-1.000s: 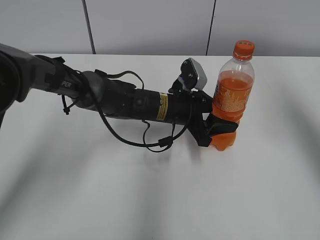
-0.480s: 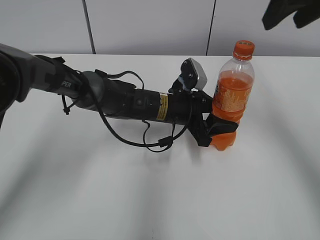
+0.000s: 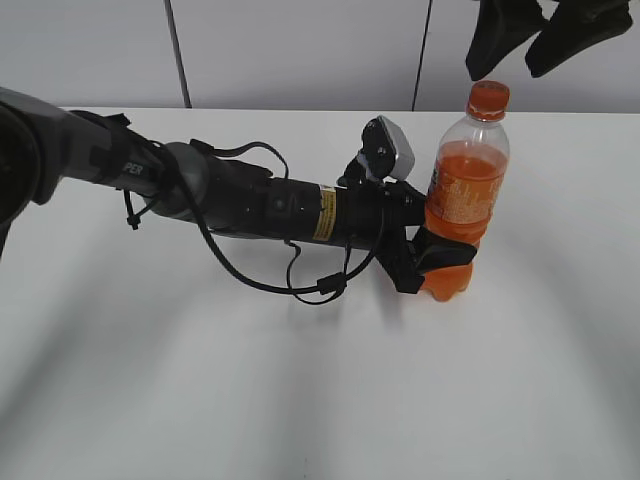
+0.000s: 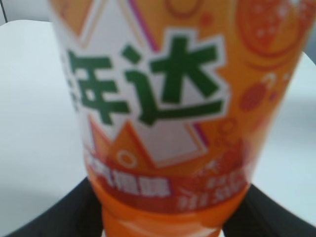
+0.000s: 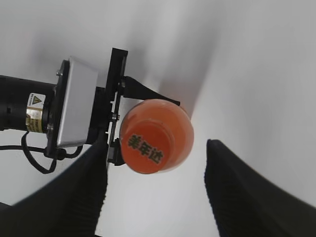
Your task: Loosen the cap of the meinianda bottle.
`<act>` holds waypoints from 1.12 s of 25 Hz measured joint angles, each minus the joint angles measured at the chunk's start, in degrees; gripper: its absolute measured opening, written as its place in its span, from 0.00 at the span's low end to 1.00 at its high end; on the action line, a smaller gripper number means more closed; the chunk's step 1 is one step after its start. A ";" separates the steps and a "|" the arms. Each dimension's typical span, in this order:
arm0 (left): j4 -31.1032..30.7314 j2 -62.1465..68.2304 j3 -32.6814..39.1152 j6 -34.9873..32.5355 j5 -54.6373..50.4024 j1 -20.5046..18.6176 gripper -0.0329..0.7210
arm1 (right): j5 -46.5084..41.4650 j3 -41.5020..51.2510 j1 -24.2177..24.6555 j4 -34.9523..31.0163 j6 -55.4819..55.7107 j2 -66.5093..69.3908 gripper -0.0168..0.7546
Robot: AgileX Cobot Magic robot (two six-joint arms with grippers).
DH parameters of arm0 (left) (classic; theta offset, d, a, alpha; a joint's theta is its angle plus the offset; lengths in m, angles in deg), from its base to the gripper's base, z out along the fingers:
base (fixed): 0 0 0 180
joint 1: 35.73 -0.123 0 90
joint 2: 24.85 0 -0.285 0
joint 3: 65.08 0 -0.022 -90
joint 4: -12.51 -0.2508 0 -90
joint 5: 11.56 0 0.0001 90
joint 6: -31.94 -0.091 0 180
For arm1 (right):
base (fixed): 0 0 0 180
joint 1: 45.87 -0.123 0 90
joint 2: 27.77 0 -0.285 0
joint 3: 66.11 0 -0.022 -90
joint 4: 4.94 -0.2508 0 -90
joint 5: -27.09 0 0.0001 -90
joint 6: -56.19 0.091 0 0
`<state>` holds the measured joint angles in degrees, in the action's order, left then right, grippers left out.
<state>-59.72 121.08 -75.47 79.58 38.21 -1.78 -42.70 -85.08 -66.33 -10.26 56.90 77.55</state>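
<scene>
Clamping the bottle [image 3: 456, 215] low on its waist, the left gripper [image 3: 437, 262] keeps it upright on the table [image 3: 300, 400]. Right gripper [image 3: 530, 35] has come into view at top right since half a second ago and now hangs spread wide just above the cap [image 3: 487, 98], not touching; the right wrist view shows the cap [image 5: 144, 144] between its fingers [image 5: 242, 192]. Judgement: descent and closing come next. Left arm [image 3: 250, 200] lies low, reaching from the left.
</scene>
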 joint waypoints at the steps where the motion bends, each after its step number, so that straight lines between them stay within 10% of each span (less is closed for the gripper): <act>1: 0.00 0.00 0.00 0.00 0.00 0.00 0.58 | 0.00 0.00 -0.14 -0.17 0.07 0.13 0.63; 28: 0.12 0.00 0.00 0.00 -0.09 0.00 0.58 | 0.00 -0.07 -0.68 -0.29 0.31 4.47 0.59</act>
<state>-59.60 121.08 -75.47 79.58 38.12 -1.78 -42.70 -85.15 -67.01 -10.55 57.21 82.03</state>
